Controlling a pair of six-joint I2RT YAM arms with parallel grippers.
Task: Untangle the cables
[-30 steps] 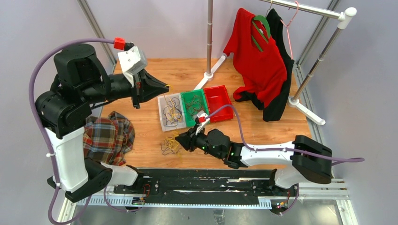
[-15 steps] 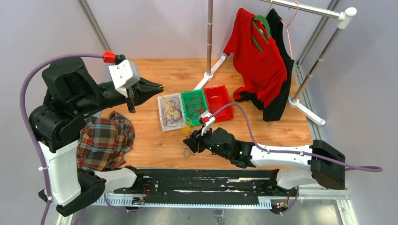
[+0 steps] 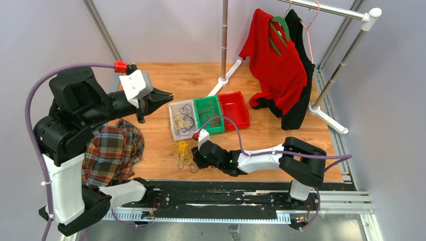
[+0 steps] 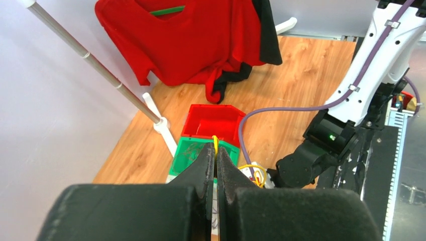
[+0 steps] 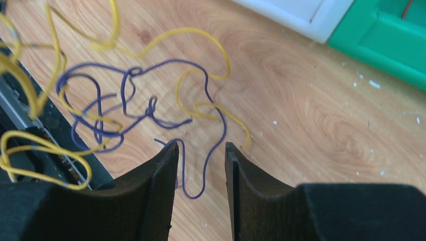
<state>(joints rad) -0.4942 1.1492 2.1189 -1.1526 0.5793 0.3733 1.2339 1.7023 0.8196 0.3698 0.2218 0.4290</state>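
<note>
Right gripper (image 5: 201, 148) poised over a purple strand (image 5: 222, 135)
Jaws part-open astride its loop on the tabletop (image 5: 311, 125); I'd drop squarely and pinch purple only. The left gripper (image 4: 215, 150), jaws closed, pinches a yellow strand (image 4: 215, 140).

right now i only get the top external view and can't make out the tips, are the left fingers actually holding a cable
Observer: Yes. The left wrist view shows the left fingers shut on a yellow cable, pinched at the very tips.
Operator: and the right ones, got anything
Observer: No. The right fingers stand open and hold nothing.
Operator: what's in front of them
Observer: A dark purple cable loops into the gap between them, ungripped, and further out it is tangled with yellow strands.
</note>
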